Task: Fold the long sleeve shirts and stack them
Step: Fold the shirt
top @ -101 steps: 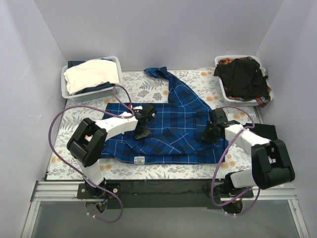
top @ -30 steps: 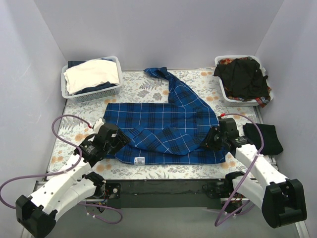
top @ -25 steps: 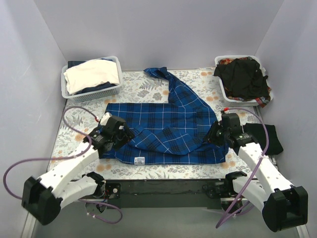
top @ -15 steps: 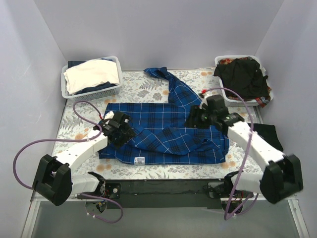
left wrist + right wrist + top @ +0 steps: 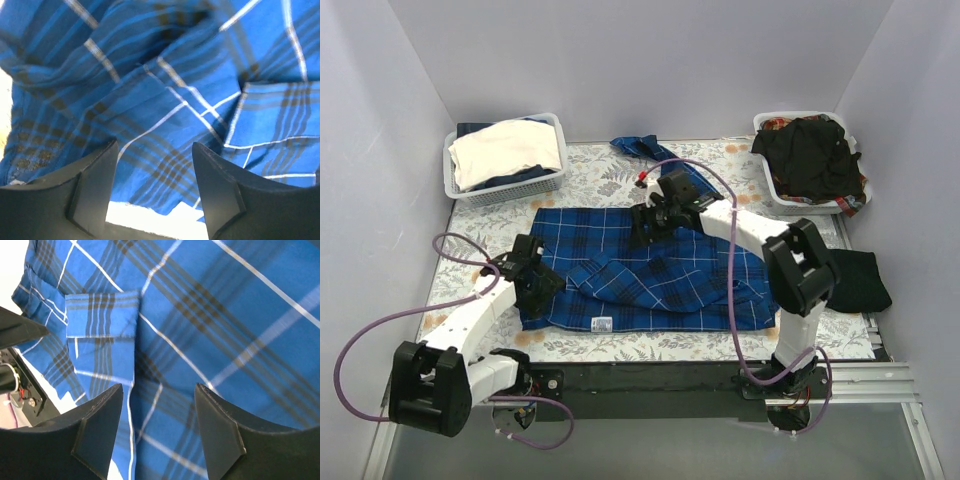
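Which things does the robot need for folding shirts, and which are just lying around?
Job things: blue plaid shirt; black folded garment at the table's right edge; probably the black clothes in the right basket.
Just lying about: left basket, cream cloth inside it, floral table cover.

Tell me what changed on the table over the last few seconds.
The right gripper swung from the right edge of the blue plaid shirt leftward and farther, to its far middle; its jaws stand open above the cloth. The left gripper drew back from the shirt's middle to its near-left edge, jaws open. Both baskets and their contents stayed put.
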Controlling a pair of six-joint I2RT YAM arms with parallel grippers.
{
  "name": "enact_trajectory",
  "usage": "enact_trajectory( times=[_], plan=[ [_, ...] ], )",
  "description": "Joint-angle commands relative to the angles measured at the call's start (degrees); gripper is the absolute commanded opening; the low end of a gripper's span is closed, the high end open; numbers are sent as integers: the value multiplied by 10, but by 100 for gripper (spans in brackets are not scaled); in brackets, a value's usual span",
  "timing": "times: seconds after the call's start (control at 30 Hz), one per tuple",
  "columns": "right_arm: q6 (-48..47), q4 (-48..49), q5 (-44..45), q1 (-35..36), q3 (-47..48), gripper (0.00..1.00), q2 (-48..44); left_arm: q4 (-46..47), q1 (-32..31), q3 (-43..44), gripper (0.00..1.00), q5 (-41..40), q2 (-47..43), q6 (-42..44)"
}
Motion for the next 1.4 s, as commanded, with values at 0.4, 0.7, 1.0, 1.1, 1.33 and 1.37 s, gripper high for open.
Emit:
enact_trajectory(
  times=[0.4, 0.7, 1.0, 1.1, 1.33, 1.37],
  plan=[
    [-34, -36, -75, 93, 148, 60, 157, -8, 145, -7, 51, 134, 12, 23],
    [-13, -36, -43, 107, 163, 1, 129, -12, 165, 3, 49, 128, 12, 41],
    [-20, -59, 182, 105, 234, 1, 37, -6, 165, 16, 49, 134, 5, 54],
    [-32, -67, 229, 105, 276, 1, 17, -5, 165, 26, 49, 134, 2, 62],
    [-62, -65, 268, 128, 305, 1, 24, -13, 166, 46, 49, 125, 1, 65],
    [-67, -63, 274, 136, 302, 1, 37, -12, 165, 48, 49, 123, -1, 61]
  ],
)
